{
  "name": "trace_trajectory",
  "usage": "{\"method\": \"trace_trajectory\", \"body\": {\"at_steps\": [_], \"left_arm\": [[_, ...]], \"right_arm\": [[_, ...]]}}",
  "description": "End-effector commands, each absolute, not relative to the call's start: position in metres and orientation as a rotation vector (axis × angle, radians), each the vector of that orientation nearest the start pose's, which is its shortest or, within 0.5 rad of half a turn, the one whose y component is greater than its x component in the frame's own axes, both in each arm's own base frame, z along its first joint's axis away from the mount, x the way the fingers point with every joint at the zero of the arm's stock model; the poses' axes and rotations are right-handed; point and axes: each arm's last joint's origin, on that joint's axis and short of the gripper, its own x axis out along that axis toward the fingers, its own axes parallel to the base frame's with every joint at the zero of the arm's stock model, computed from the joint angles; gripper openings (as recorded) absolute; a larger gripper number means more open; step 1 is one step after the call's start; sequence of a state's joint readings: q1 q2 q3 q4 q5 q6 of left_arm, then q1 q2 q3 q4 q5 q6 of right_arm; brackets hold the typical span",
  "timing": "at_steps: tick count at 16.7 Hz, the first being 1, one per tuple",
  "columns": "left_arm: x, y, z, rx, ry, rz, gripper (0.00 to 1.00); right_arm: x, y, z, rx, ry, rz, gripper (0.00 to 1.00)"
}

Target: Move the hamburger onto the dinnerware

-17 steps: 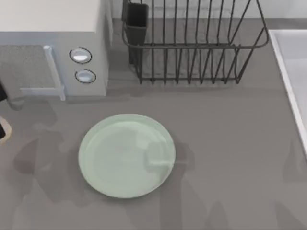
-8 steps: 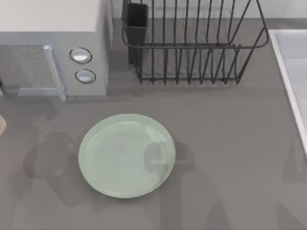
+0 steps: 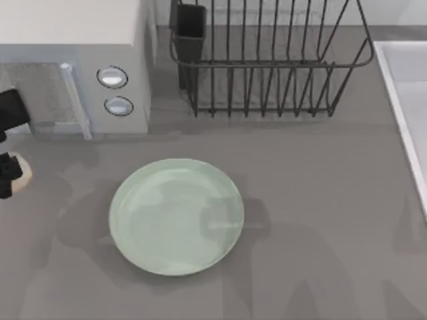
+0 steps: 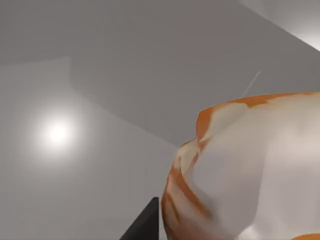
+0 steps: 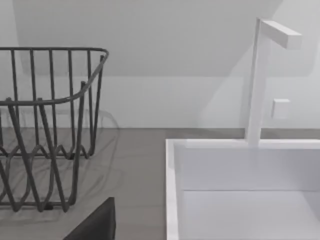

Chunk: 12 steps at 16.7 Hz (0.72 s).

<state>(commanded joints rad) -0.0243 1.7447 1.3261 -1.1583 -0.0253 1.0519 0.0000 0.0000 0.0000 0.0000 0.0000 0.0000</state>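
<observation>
The hamburger point(image 3: 20, 175) sat at the bench's left edge, pinched in the left claw point(image 3: 8, 175) and apparently lifted clear of the surface so it could be carried sideways. In the left wrist view its orange-streaked bun point(image 4: 250, 170) loomed close. The plate point(image 3: 176, 217) lay bare near the bench's middle, well apart. The right arm stayed parked toward the sink point(image 5: 240, 190); its claw's state could not be told.

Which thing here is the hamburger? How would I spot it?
Start at the big mint-green plate mid-table, then look to the table's far left edge, below the microwave. There the left gripper holds the hamburger, a small cream-tan lump. Up close it shows orange streaks, unlike anything nearby.
</observation>
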Motion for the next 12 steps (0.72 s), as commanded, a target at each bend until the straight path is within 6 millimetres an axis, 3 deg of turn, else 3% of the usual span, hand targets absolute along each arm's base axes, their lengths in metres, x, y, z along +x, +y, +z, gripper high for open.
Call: {"method": "trace_trajectory", "body": {"at_steps": [3, 8, 12], "left_arm": [[0.32, -0.043, 0.225, 0.949, 1.36, -0.877, 0.0], [0.318, -0.124, 0.239, 1.128, 1.188, -1.002, 0.0], [0.316, -0.183, 0.22, 1.211, 1.159, -1.135, 0.0]], "right_arm": [[0.106, -0.001, 0.16, 0.0, 0.0, 0.0, 1.0], [0.106, -0.001, 0.16, 0.0, 0.0, 0.0, 1.0], [0.106, -0.001, 0.16, 0.0, 0.0, 0.0, 1.0]]}}
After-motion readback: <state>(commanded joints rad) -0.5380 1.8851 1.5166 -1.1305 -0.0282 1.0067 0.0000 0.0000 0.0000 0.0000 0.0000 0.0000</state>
